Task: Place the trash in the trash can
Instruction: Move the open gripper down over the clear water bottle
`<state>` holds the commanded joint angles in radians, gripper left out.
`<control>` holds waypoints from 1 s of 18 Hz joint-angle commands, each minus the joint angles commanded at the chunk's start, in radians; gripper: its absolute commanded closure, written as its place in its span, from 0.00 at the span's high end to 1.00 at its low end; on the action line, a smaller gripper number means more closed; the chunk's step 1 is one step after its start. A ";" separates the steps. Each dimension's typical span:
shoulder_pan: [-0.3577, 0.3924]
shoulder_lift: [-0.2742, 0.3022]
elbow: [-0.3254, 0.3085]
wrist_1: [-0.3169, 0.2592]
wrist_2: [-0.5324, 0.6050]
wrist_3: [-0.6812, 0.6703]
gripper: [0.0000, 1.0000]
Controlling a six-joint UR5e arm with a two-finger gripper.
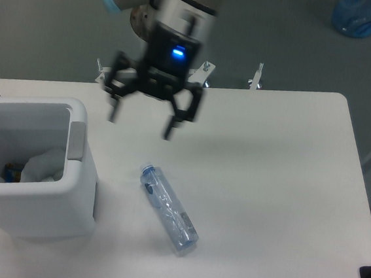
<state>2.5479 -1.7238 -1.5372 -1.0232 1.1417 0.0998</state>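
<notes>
gripper (141,126) jaws spread wide and empty above the worktop (267,173), bottle (169,208) lying flat (blue cap toward trash can (68,193)).
</notes>
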 joint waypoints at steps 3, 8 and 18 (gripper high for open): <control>-0.003 -0.088 0.028 0.000 0.076 0.001 1.00; -0.005 -0.218 0.071 0.037 0.093 0.005 1.00; -0.080 -0.390 0.106 0.097 0.179 -0.014 1.00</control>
<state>2.4682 -2.1137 -1.4313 -0.9265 1.3207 0.0859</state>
